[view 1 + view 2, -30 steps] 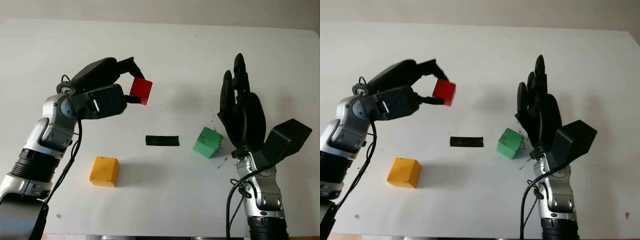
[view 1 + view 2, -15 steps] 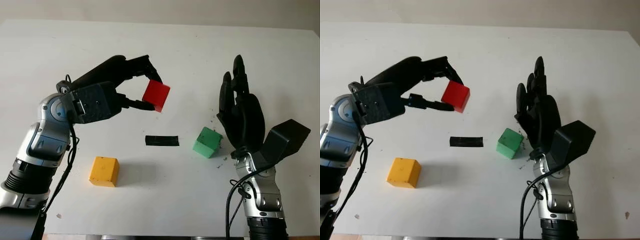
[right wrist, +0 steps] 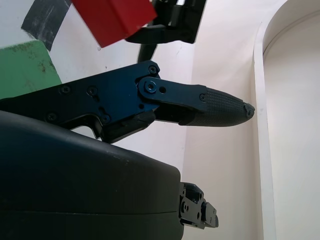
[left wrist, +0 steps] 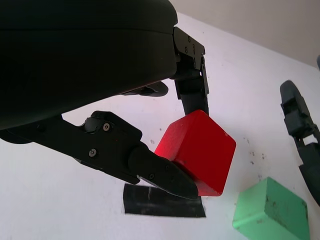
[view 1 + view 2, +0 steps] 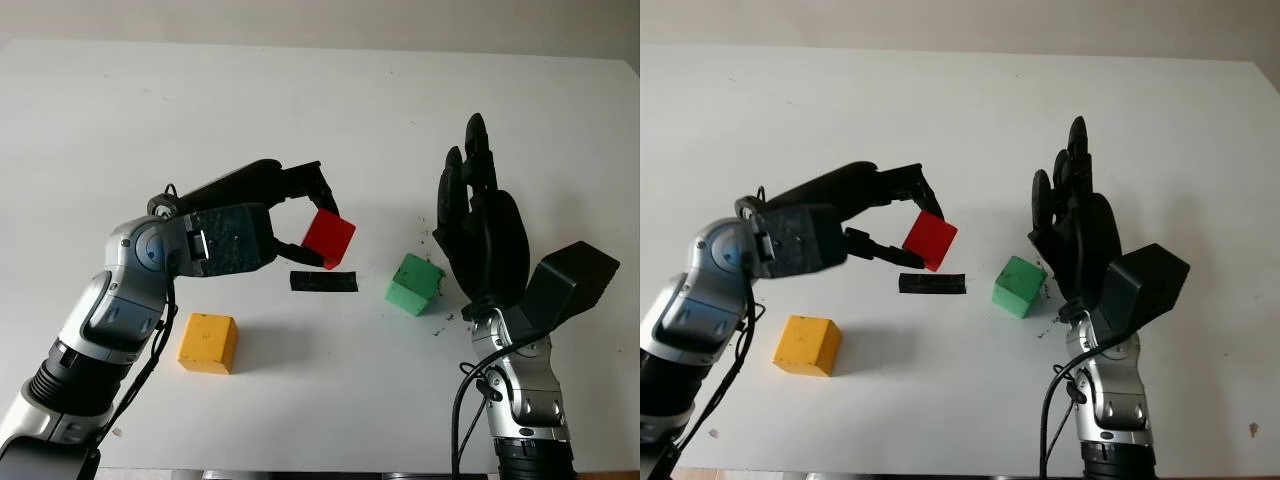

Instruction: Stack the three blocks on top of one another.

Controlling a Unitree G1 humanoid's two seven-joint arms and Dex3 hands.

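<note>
The left hand (image 5: pixel 300 225) is raised above the white table (image 5: pixel 150 110), just left of centre, and pinches the red block (image 5: pixel 329 238) between its fingertips (image 4: pixel 165 180); the block is tilted and clear of the surface. Directly beneath it, at the block's 6 o'clock, a strip of black tape (image 5: pixel 324 281) lies flat on the table; the wrist view confirms the block hangs above the tape without touching it. The green block (image 5: pixel 415 284) sits on the table at the red block's 4 o'clock, near but apart from it, with small dark flecks scattered around it. The yellow block (image 5: pixel 208 343) sits on the table at the red block's 7 o'clock, well apart from the other two and just below the left forearm. The right hand (image 5: pixel 482 232) is open and holds nothing; it stands upright with its fingers pointing toward 12 o'clock, just beside the green block at that block's 3 o'clock. It does not touch the green block. No block is stacked on another.
</note>
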